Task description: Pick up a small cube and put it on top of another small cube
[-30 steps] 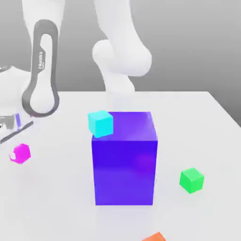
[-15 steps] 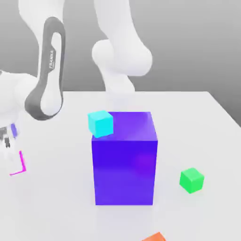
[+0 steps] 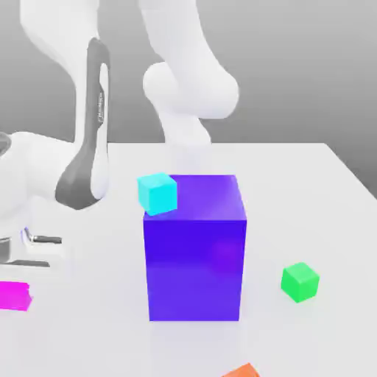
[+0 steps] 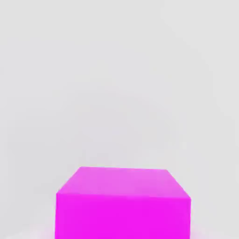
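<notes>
The small cube [image 3: 15, 296] is magenta and sits low at the exterior view's left edge, partly cut off by it. In the hand view the same small cube [image 4: 122, 203] lies close under the camera against the white table. My gripper [image 3: 16, 280] is just above it, at the end of the white hand, and is shut on it. The other small cube [image 3: 300, 282], bright green, rests on the table at the exterior view's right, far from the gripper and beyond the big block.
A big blue-purple block [image 3: 195, 250] stands mid-table between the two cubes. A cyan cube [image 3: 157, 193] shows at its upper left corner. An orange cube [image 3: 241, 370] peeks in at the front edge. The arm's grey-and-white link [image 3: 88, 147] leans over the left side.
The magenta cube has travelled down and to the exterior view's left with the hand, turning as it went. The arm's link has swung rightward. The other cubes and the block have not moved.
</notes>
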Available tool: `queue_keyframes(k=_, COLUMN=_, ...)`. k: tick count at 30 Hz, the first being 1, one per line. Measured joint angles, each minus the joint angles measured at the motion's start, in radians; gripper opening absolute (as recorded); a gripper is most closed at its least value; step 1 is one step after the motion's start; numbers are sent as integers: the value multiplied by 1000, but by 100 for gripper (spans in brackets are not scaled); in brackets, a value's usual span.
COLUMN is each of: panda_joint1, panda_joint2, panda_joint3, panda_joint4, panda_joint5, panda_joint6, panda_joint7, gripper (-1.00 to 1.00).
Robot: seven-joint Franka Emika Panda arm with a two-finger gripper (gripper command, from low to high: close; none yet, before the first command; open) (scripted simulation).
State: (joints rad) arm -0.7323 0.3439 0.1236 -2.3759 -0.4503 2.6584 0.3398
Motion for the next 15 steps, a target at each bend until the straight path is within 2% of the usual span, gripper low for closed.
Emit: queue_keyframes(k=15, panda_joint1=109, panda_joint2=61, panda_joint3=224, panda_joint4=162, panda_joint5=-194, panda_joint6=-56, panda_joint7=-613, gripper=-100)
